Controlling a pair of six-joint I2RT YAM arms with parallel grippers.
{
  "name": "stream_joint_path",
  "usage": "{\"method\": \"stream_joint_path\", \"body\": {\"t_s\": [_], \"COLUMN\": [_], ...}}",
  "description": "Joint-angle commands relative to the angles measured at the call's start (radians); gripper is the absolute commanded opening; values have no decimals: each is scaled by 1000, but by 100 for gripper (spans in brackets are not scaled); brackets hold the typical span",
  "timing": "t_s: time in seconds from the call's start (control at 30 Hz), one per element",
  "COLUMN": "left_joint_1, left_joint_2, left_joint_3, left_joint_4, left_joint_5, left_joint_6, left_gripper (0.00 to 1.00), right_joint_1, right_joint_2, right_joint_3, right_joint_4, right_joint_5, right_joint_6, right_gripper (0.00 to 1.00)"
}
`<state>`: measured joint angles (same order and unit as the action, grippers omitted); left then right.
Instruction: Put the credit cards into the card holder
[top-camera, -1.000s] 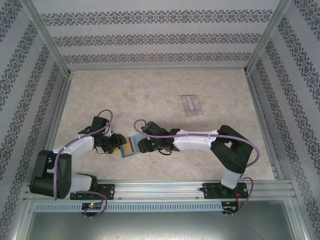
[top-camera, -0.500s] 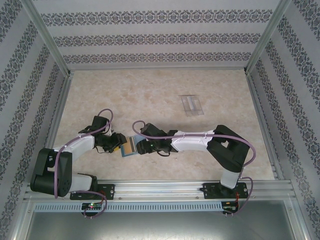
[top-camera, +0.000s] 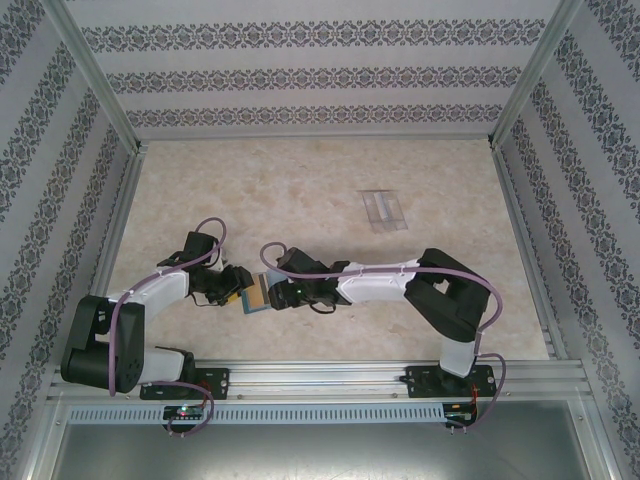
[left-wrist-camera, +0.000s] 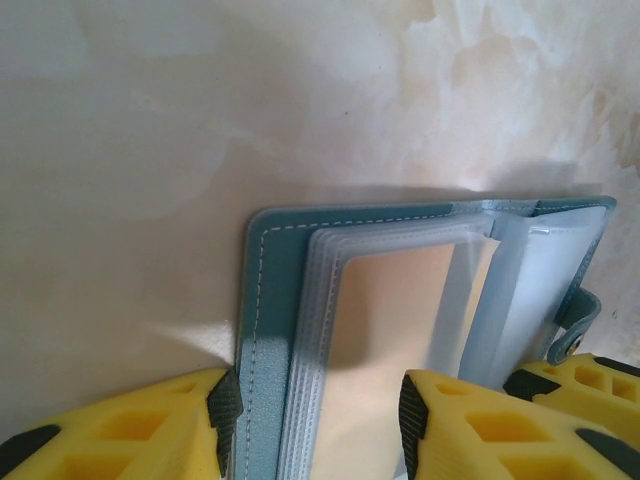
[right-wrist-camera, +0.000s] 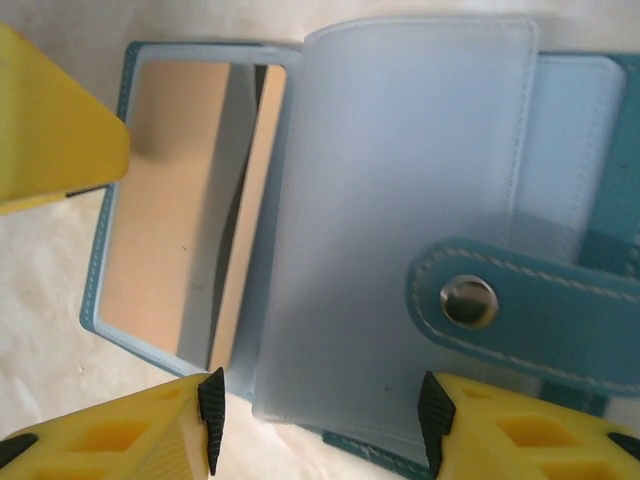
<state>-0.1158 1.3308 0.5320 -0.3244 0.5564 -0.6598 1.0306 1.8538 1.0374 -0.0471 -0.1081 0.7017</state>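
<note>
The teal card holder (top-camera: 257, 293) lies open near the table's front, a tan card in its clear sleeve, between both grippers. My left gripper (top-camera: 238, 287) reaches it from the left. In the left wrist view its jaws (left-wrist-camera: 318, 415) stand apart over the teal cover (left-wrist-camera: 268, 300) and the stacked clear sleeves (left-wrist-camera: 310, 330), one pad against the cover's edge. My right gripper (right-wrist-camera: 320, 420) is open astride a frosted pale-blue sleeve (right-wrist-camera: 400, 200), its pads just clear of the sleeve's corners. The snap strap (right-wrist-camera: 540, 300) lies across that sleeve. One credit card is in view.
A clear plastic stand (top-camera: 383, 210) lies on the beige table toward the back right. Patterned walls close in the left, right and back sides. The arm bases stand on the metal rail (top-camera: 320, 375) at the near edge.
My right arm has slid a little left over the card holder and its jaws have widened slightly. The left gripper and the holder have stayed put.
</note>
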Motion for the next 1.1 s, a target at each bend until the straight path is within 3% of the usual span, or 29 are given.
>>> {"method": "stream_joint_path", "body": {"t_s": [0.0, 0.47, 0.73, 1.07], "left_joint_1": [-4, -4, -4, -4], "left_joint_2": [28, 33, 35, 41], "left_joint_3": [5, 39, 34, 37], "left_joint_4": [32, 13, 21, 10], "left_joint_5": [12, -1, 5, -5], "left_joint_6": [0, 9, 6, 23], "left_gripper": [50, 51, 51, 51], "right_joint_1": [16, 19, -25, -87], "right_joint_2": [43, 30, -120, -138], "right_joint_3": [36, 69, -52, -171], "right_joint_4": [23, 242, 187, 184], "right_joint_5": [-27, -200, -21, -4], "right_joint_6": [-7, -19, -63, 26], "right_gripper": [56, 56, 59, 60]}}
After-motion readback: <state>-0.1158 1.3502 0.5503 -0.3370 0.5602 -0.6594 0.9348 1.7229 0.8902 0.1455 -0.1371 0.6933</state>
